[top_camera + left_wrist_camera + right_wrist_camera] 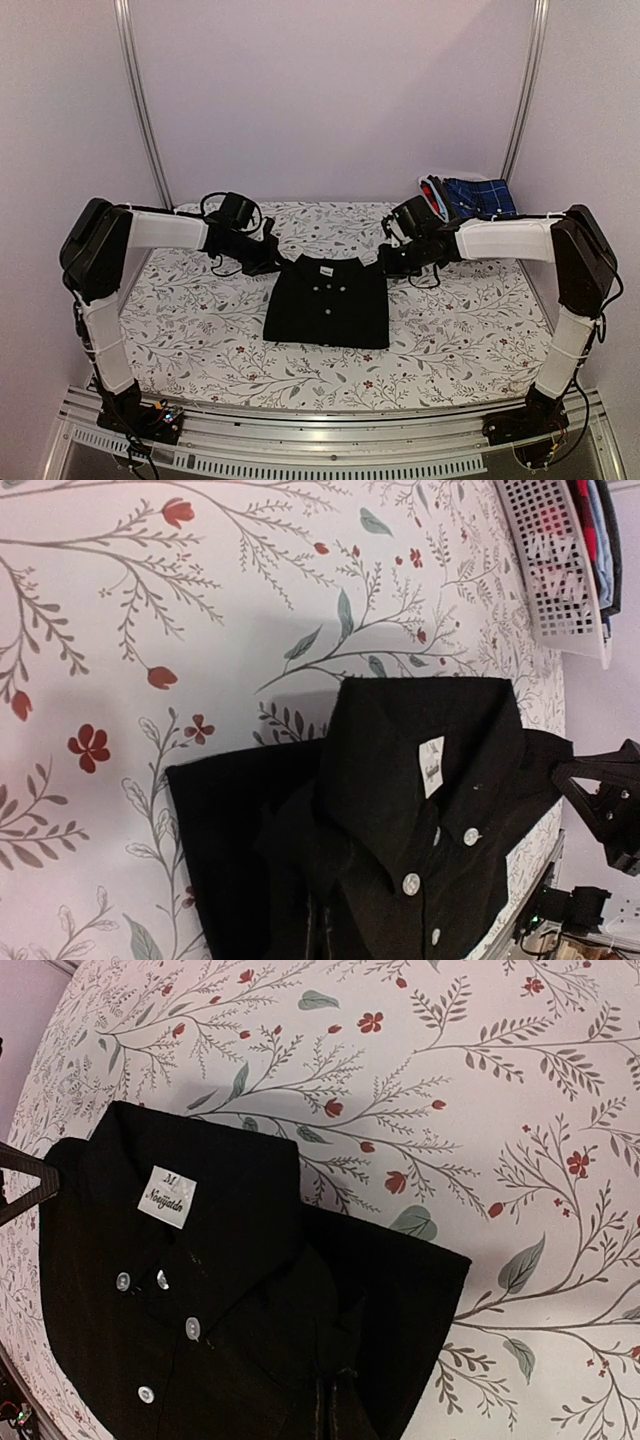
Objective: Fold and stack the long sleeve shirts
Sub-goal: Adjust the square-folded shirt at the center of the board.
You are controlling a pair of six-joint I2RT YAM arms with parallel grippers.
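Observation:
A black collared long sleeve shirt [327,300] with small pale buttons lies folded into a rectangle in the middle of the flowered table, collar towards the far side. My left gripper [275,262] is at its left shoulder. The left wrist view shows it [316,899] shut, with a pucker of black shirt [420,770] cloth pinched between its fingertips. At the right shoulder, my right gripper [388,265] is likewise shut [328,1376] on a fold of the shirt [200,1290]. A white label shows inside the collar.
A white slotted basket [432,183] stands at the far right corner and holds folded blue plaid cloth [480,195] and some red cloth. It also shows in the left wrist view, the basket [545,570] at top right. The flowered tablecloth [200,320] surrounds the shirt.

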